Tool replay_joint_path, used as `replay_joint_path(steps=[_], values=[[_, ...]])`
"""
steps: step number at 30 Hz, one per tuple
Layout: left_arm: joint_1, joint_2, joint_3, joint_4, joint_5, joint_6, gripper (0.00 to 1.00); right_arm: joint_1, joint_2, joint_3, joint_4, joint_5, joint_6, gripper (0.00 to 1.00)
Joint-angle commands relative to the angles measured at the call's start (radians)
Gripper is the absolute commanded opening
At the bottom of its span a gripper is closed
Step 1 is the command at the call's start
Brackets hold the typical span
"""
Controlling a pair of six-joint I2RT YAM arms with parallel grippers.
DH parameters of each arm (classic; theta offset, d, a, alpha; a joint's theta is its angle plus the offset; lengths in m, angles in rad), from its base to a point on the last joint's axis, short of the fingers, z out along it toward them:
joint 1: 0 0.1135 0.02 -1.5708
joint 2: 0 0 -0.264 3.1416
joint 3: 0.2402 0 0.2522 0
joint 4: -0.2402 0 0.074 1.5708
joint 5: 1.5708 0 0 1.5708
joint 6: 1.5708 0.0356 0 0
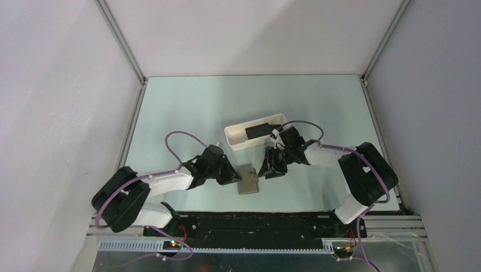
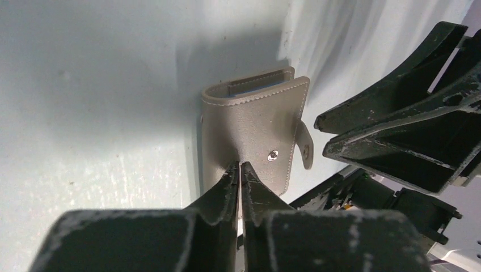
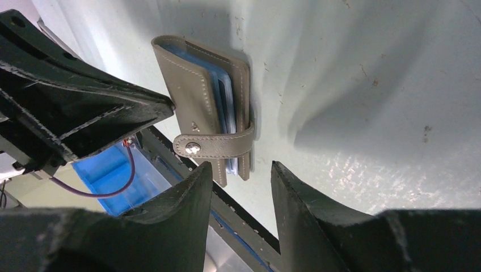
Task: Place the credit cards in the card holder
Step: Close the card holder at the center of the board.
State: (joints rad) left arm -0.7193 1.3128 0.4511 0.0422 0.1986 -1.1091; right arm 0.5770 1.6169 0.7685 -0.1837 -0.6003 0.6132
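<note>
The grey-brown card holder (image 1: 248, 181) lies on the table between the two grippers. In the left wrist view the card holder (image 2: 255, 124) is folded, its strap tab (image 2: 306, 148) hanging loose. My left gripper (image 2: 239, 165) is shut on nothing, its tips at the face of its cover. In the right wrist view the card holder (image 3: 198, 90) gapes slightly and shows blue pockets. My right gripper (image 3: 241, 165) stands open just off its strap end, holding nothing. Black credit cards lie in the white tray (image 1: 241, 143). In the top view the left gripper (image 1: 233, 177) and the right gripper (image 1: 269, 168) flank the holder.
The long white tray sits just behind the right gripper. The table's near edge with its black rail (image 1: 255, 218) lies close in front of the card holder. The enclosure walls rise at left, right and back.
</note>
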Motion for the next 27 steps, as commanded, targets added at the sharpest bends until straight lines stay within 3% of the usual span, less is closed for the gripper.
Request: replay_joint_path(steps=[1,7,13,27], values=[[0.004,0.076,0.054,0.055,0.024,0.008,0.05,-0.007,0.025,-0.001,0.036,-0.033,0.004,0.46],[-0.013,0.152,0.112,0.005,0.004,0.019,0.00,-0.007,0.058,-0.004,0.044,-0.040,-0.005,0.47],[-0.041,0.186,0.183,-0.144,-0.041,0.056,0.00,-0.009,0.102,-0.006,0.084,-0.053,-0.004,0.46],[-0.063,0.210,0.234,-0.160,-0.039,0.089,0.00,-0.005,0.151,-0.007,0.108,-0.056,-0.005,0.42]])
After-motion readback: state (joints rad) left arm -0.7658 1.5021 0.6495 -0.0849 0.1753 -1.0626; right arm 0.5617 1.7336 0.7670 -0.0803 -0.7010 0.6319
